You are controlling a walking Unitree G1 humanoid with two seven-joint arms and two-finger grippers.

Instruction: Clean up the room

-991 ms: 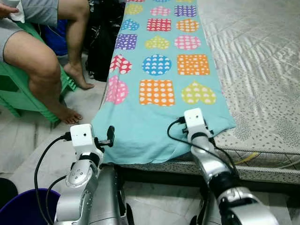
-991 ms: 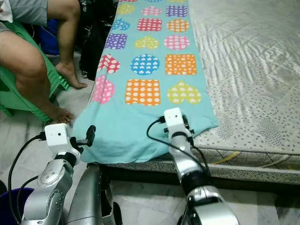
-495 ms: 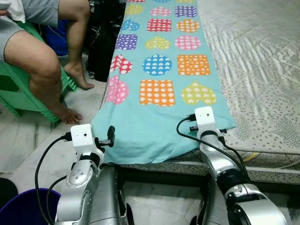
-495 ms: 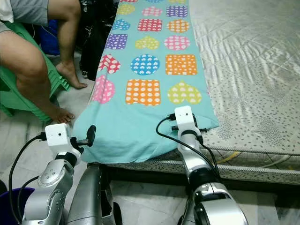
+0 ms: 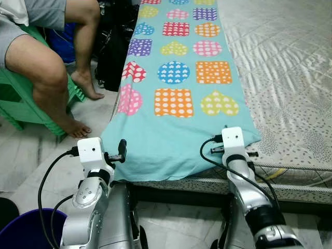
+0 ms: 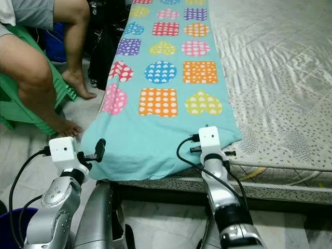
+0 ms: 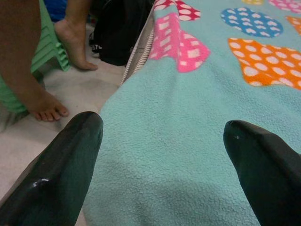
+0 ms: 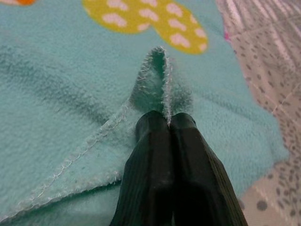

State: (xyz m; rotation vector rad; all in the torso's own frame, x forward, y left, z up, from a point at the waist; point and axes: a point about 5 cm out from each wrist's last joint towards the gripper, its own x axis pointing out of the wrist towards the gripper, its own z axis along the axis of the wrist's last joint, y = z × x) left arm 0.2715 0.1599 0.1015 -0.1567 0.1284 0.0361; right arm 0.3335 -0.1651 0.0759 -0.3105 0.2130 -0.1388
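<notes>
1. A teal fleece blanket (image 5: 176, 78), patterned with polka-dotted hearts, circles and squares, is spread lengthwise along the left side of a bed (image 5: 290, 62), and its near end is draped over the bed's front edge
2. The bed is covered by a pale quilted mattress cover (image 5: 301, 119) with small dark speckles near the front edge
3. The right pincer (image 8: 168, 123) is seen at the blanket's near right corner, clenched on a small raised fold of the blanket's stitched hem; in the right wrist view the two black fingers (image 8: 150, 165) are pressed together with the fleece edge pinched between their tips
4. The left pincer (image 7: 164, 141) is held just beside the blanket's near left edge, where the cloth hangs off the bed; its fingers (image 7: 70, 155) are spread wide apart, with teal fleece lying between and beyond them, and nothing is gripped
5. A person's bare legs (image 5: 52, 78) are seen to the left of the bed, seated on a green plastic stool (image 5: 21, 104), feet resting on the tiled floor (image 5: 31, 155)
6. A black bag (image 5: 116, 46) is set against the bed's left side, and the rim of a dark blue bucket (image 5: 26, 228) is seen beside the left arm
</notes>
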